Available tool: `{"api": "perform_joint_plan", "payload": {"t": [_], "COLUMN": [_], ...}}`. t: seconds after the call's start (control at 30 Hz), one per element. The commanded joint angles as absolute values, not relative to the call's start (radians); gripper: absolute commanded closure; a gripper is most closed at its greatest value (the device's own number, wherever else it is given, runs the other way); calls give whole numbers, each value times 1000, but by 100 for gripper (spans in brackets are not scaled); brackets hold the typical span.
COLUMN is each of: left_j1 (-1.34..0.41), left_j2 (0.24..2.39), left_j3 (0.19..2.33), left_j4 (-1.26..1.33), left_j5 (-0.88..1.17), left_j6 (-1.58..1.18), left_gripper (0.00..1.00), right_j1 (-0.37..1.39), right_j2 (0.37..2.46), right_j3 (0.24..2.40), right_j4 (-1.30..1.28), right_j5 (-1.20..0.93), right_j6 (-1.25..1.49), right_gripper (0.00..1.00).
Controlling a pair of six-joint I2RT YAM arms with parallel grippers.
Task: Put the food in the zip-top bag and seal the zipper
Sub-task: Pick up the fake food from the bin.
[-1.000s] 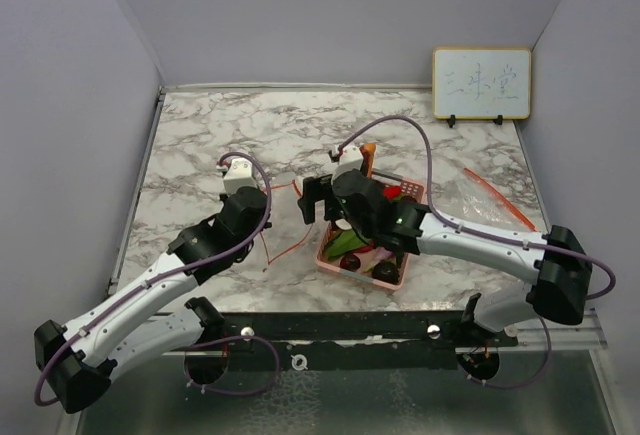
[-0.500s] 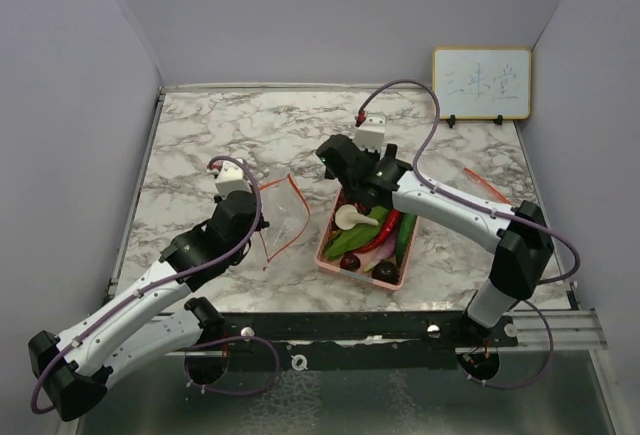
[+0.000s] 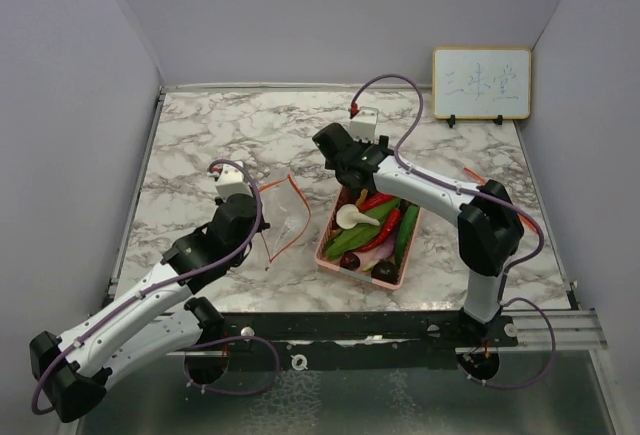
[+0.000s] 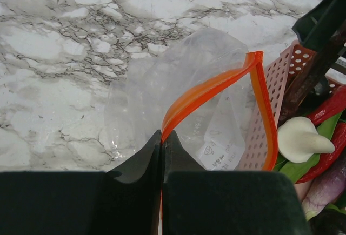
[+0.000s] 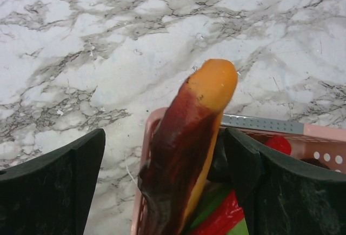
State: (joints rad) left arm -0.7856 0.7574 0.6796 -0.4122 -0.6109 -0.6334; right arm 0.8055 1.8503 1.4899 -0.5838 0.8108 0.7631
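change: right pincer [image 5: 165, 138] has swung from the basket's left edge to the upper end of the pink basket [image 4: 273, 84], jaws wide apart, straddling the upright carrot [image 5: 208, 92] | left pincer [image 4: 162, 140] clamped on the zipper rim of the zip-top bag [image 4: 189, 89], mouth gaping just left of basket | meaning: food [image 3: 375, 230] all in basket, nothing bagged; carrot grab likely next

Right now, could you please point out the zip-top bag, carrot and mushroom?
zip-top bag [image 4: 178, 78]: left wrist view, clear plastic side.
carrot [image 5: 213, 84]: right wrist view, orange tip.
mushroom [image 4: 297, 140]: left wrist view, white body.
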Motion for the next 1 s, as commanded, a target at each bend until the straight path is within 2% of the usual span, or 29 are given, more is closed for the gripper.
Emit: {"api": "perform_joint_plan", "payload": {"t": [0.0,0.13,0.17,0.23,0.33,0.47,0.53,0.7,0.97], "left_j1": [-781,-782,-781,-781,-782,-781,-782,-782,-782], "left_j2": [733,730,728,727,726,733,741,767,817], "left_j3": [670,668,667,662,657,657,659,667,708], "left_j4": [-373,-374,-375,-374,-373,-376,-379,-383,-394], "left_j5": [-603,-603,-603,-604,-604,-610,-616,-618,-598], "left_j6": [-624,-620,-620,-621,-621,-622,-625,-633,-637], "left_gripper": [100,100,100,100,100,100,100,100,100], "right_j1": [793,788,787,785,785,785,785,787,788], "right_j2": [1921,1943,1943,1935,1890,1782,1722,1549,1174], "right_j3": [1573,1569,1564,1547,1503,1439,1412,1339,1087], "right_j4": [-596,-639,-651,-684,-703,-641,-595,-465,-81], "right_j5": [843,878,885,899,908,881,854,741,472], "right_j6": [790,825,838,876,928,895,855,726,496], "right_gripper": [14,18,22,36,66,82,87,91,97]}}
